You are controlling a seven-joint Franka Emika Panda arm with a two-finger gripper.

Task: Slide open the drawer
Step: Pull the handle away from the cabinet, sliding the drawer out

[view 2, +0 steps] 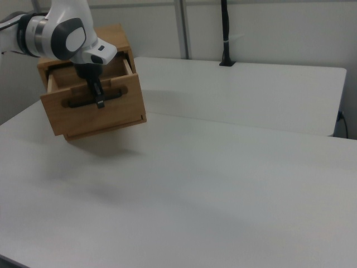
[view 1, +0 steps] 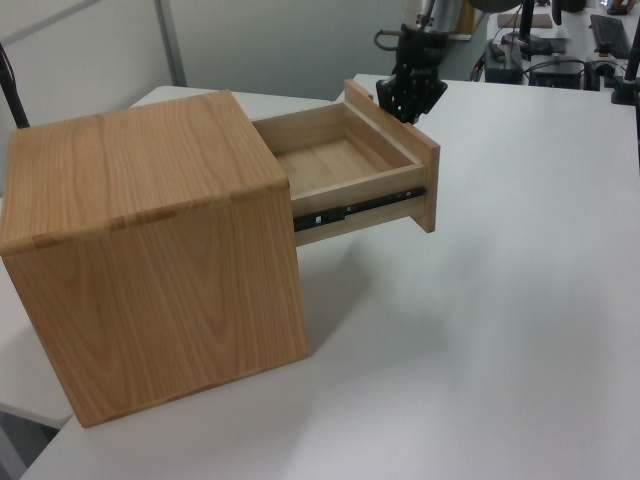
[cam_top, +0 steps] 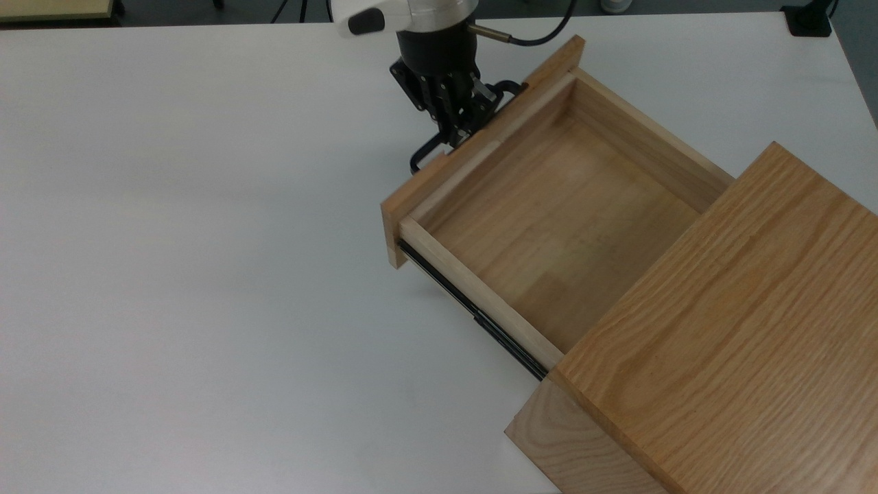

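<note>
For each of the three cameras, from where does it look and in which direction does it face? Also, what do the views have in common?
Top view: high above the table, looking down into the open drawer; gripper and wrist show.
Left view: beside the cabinet, looking across at the drawer's side rail; gripper on the handle at the far end.
Right view: low across the table, facing the drawer front; arm and gripper on the handle show.
All three share the drawer and the gripper on its handle.
</note>
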